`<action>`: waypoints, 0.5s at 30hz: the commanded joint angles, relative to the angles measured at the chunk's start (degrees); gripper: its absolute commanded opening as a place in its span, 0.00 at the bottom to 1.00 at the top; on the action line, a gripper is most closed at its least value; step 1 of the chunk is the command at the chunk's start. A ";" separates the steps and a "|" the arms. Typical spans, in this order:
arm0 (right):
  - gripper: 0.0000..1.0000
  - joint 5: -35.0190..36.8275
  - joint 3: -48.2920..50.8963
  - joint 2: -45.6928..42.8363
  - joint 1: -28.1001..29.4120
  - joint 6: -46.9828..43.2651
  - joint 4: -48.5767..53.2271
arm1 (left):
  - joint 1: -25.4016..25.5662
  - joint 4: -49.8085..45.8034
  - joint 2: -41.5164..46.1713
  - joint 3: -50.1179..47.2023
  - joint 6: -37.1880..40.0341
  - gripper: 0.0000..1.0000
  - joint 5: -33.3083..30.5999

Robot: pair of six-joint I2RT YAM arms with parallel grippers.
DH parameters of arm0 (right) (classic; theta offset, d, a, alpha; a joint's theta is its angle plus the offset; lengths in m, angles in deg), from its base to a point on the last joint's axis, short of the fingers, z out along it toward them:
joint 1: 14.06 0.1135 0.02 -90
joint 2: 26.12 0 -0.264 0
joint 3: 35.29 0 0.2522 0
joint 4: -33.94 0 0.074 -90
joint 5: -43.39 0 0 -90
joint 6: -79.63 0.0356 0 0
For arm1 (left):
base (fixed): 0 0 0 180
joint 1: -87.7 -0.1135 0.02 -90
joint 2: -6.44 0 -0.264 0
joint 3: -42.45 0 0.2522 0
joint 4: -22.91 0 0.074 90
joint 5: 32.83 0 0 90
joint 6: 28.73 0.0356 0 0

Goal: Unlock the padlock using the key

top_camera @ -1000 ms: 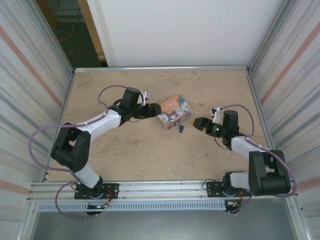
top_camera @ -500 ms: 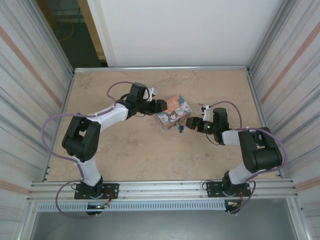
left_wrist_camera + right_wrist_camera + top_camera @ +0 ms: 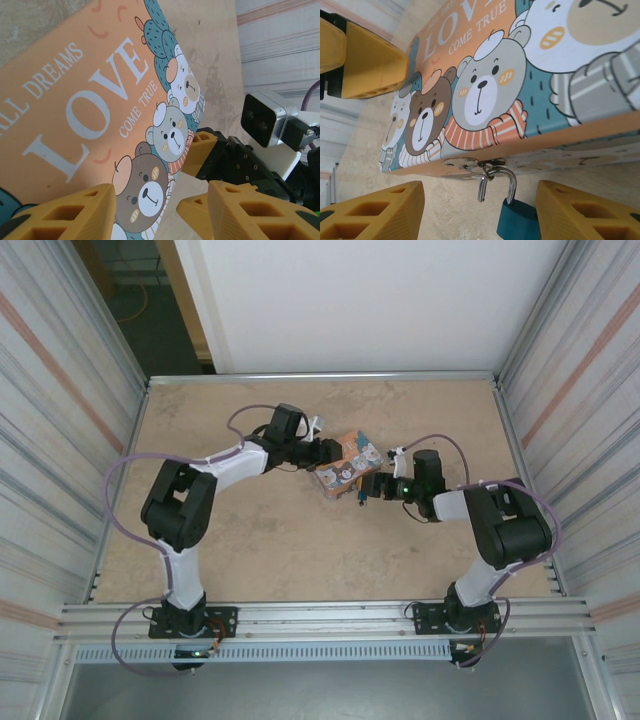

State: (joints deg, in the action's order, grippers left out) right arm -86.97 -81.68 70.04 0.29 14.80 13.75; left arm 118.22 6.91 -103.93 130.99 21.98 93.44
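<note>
The tiny blue padlock hangs by its silvery shackle from the hasp on the front of the "LOVE" tin. One end of the shackle is free of the body. My right gripper is open and straddles the padlock; its right finger is close beside the blue body. My left gripper is open over the bear-printed end of the tin's lid. From above, the left gripper and right gripper flank the tin. The key is out of view.
The tin lies mid-table on the beige tabletop. Corrugated metal walls close in the left and right sides, and a white wall stands behind. A finger of the left gripper sits over the tin's left end.
Both arms have reached inward to the tin: the left gripper moved right onto its lid end, the right gripper moved left up to the padlock. Both jaws have narrowed somewhat.
</note>
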 commanded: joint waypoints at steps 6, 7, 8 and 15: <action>0.59 0.46 -2.79 2.34 0.90 -4.36 2.73 | 0.40 -3.31 -2.00 1.38 -0.76 0.52 0.94; 0.59 0.30 -3.01 2.47 0.90 -4.44 2.82 | 0.41 -3.33 -2.11 1.25 -0.79 0.52 0.92; 0.59 0.06 -3.24 2.71 1.01 -4.51 2.92 | 0.40 -3.36 -2.13 1.16 -0.78 0.52 0.90; 0.59 -0.88 -3.86 4.02 1.47 -4.78 3.46 | 0.41 -3.82 -2.42 0.72 -0.79 0.51 0.74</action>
State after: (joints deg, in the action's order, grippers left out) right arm -87.01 -84.21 72.93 1.34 11.56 16.26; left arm 118.31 6.02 -104.56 131.54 21.77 93.64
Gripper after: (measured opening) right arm 0.592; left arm 0.513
